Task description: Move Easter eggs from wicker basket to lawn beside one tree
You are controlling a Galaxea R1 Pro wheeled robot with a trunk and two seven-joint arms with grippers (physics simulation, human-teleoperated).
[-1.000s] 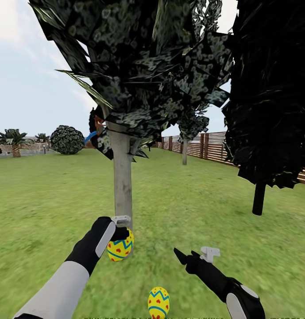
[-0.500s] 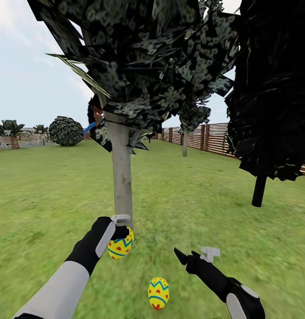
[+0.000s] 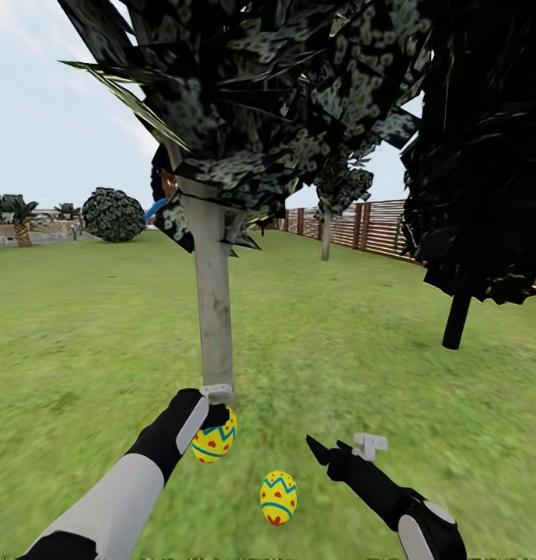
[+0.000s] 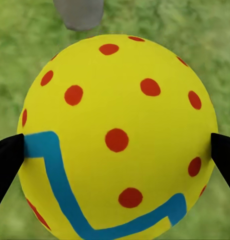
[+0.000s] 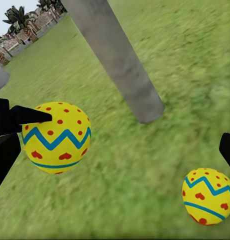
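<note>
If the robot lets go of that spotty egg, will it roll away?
Probably just a little. The egg held in the left tool is round and smooth, so it could wobble, but the lawn looks flat and grassy.

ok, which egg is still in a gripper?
The egg by the pale trunk, pinched by the left gripper. The other egg lies loose on the lawn.

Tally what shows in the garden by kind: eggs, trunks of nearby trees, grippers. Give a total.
Easter eggs: 2, one held, one on the lawn
Nearby tree trunks: 2, pale grey, thin black
Grippers: 2, left gripper, right gripper
Total: 6
</note>
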